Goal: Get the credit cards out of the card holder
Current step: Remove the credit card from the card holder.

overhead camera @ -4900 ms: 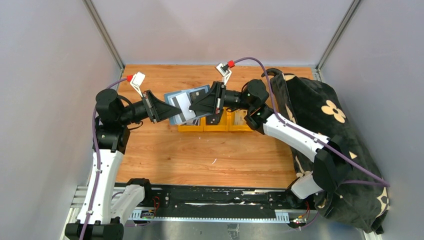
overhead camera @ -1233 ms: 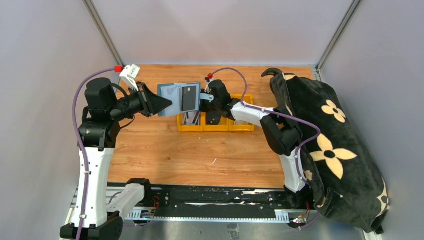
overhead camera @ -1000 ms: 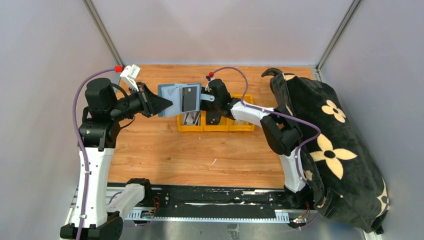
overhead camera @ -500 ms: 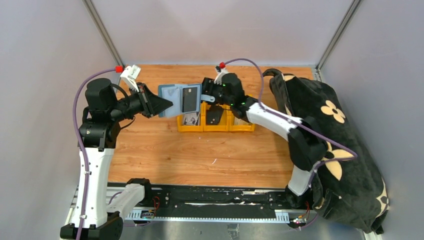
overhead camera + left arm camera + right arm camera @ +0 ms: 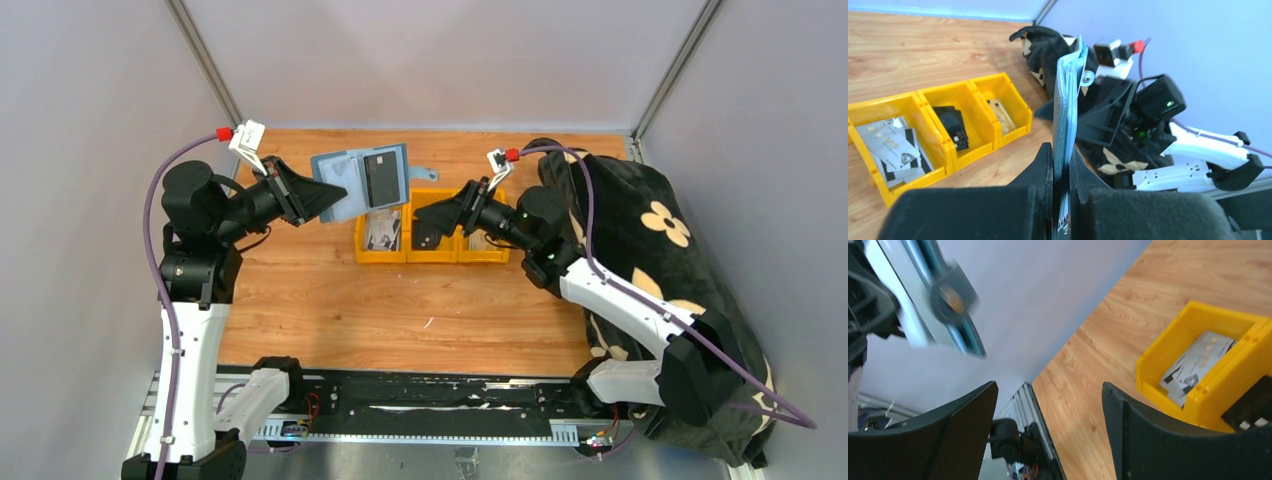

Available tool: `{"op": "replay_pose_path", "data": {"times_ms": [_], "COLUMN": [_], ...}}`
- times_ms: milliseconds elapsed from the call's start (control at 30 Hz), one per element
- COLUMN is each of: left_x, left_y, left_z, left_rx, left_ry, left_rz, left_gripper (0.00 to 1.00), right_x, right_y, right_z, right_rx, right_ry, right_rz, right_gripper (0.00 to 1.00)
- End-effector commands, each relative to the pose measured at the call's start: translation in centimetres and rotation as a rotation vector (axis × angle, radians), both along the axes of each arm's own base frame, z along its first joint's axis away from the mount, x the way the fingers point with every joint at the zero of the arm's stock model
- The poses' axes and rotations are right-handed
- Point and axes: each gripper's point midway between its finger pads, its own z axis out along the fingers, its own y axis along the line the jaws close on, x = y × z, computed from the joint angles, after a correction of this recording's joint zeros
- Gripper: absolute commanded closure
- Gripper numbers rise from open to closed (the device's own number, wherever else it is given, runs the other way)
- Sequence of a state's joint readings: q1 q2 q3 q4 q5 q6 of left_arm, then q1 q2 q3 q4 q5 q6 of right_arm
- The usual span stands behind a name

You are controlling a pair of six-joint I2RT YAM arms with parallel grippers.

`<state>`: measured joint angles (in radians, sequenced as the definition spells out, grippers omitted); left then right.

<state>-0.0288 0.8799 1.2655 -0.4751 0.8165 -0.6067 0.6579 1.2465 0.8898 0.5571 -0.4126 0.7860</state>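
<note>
The slate-blue card holder (image 5: 350, 178) hangs open in the air above the table's back left, and my left gripper (image 5: 340, 194) is shut on its lower left edge. A dark grey credit card (image 5: 383, 175) sits in its right panel, and the small tab (image 5: 426, 172) sticks out to the right. In the left wrist view the holder (image 5: 1068, 107) stands edge-on between my left gripper's (image 5: 1062, 156) jaws. My right gripper (image 5: 421, 212) is open and empty, right of the holder and over the yellow bins. In the right wrist view the holder (image 5: 923, 300) is a blur at upper left, beyond that gripper (image 5: 1048, 402).
Three joined yellow bins (image 5: 432, 257) stand mid-table. The left one holds pale cards (image 5: 890, 145), the middle one dark cards (image 5: 952, 129) and the right one a beige card (image 5: 1000, 112). A black bag with cream flowers (image 5: 660, 260) fills the right side.
My right gripper has opened and drawn back to the right, away from the holder's right edge. The left arm has lifted the holder a little up and back.
</note>
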Motion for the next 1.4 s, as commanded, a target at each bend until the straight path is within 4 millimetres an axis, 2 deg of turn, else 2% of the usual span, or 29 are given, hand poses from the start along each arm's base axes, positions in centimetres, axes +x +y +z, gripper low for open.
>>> {"op": "replay_pose_path", "data": {"times_ms": [0,133,267,533,600,700,767,800,833,867,933,967,1100,1167,1233,1300,1367], "left_x": [0.3,0.3,-0.2,-0.8,-0.8,-1.0,-1.1,-1.1,-1.1,-1.0,-0.9,-1.0,-2.0,-3.0,-4.4,-4.9,-4.7], "left_y": [0.1,0.1,-0.4,-0.9,-1.0,-1.1,-1.1,-1.1,-1.0,-0.9,-0.2,0.3,1.7,1.6,0.9,0.5,0.0], "left_z": [2.9,3.7,3.8,3.2,3.0,2.6,2.1,1.7,1.2,0.5,-0.6,-1.8,-1.4,-0.7,-0.3,-0.4,-1.3], "left_rx": [-0.075,-0.125,-0.153,-0.183,-0.187,-0.196,-0.186,-0.172,-0.146,-0.106,0.029,0.115,0.364,0.438,0.473,0.468,0.448], "left_ry": [-0.072,-0.078,-0.086,-0.061,-0.054,-0.043,-0.041,-0.041,-0.044,-0.050,-0.095,-0.090,-0.263,-0.355,-0.450,-0.479,-0.442], "left_rz": [0.031,0.035,-0.005,-0.057,-0.063,-0.072,-0.075,-0.074,-0.071,-0.069,-0.044,-0.033,-0.050,-0.114,-0.214,-0.259,-0.296], "left_gripper": [1.00,1.00,1.00,1.00,1.00,1.00,1.00,0.98,0.84,0.61,0.11,0.02,0.00,0.00,0.00,0.00,0.00], "right_x": [-2.9,-4.9,-6.1,-4.5,-4.1,-3.8,-3.6,-3.6,-3.5,-3.3,-3.5,-3.8,-5.4,-6.2,-7.2,-8.4,-9.4], "right_y": [0.1,1.1,2.2,2.8,3.0,3.5,3.7,3.7,3.7,3.4,2.5,2.1,1.8,1.6,1.2,1.1,1.2], "right_z": [0.9,2.7,5.6,9.9,10.5,11.0,10.9,10.8,10.5,10.3,9.6,9.3,6.1,4.0,3.0,3.0,3.1], "right_rx": [0.090,0.159,0.223,0.389,0.413,0.423,0.411,0.398,0.379,0.366,0.320,0.282,-0.007,-0.148,-0.215,-0.235,-0.261], "right_ry": [-0.053,-0.113,-0.189,-0.207,-0.199,-0.190,-0.177,-0.169,-0.162,-0.158,-0.157,-0.169,-0.207,-0.207,-0.194,-0.202,-0.229], "right_rz": [0.140,0.268,0.319,0.266,0.254,0.260,0.267,0.273,0.279,0.275,0.292,0.314,0.442,0.490,0.550,0.616,0.655], "right_gripper": [0.20,0.20,0.20,0.20,0.23,0.39,0.63,0.79,0.96,0.99,1.00,1.00,1.00,1.00,1.00,1.00,1.00]}}
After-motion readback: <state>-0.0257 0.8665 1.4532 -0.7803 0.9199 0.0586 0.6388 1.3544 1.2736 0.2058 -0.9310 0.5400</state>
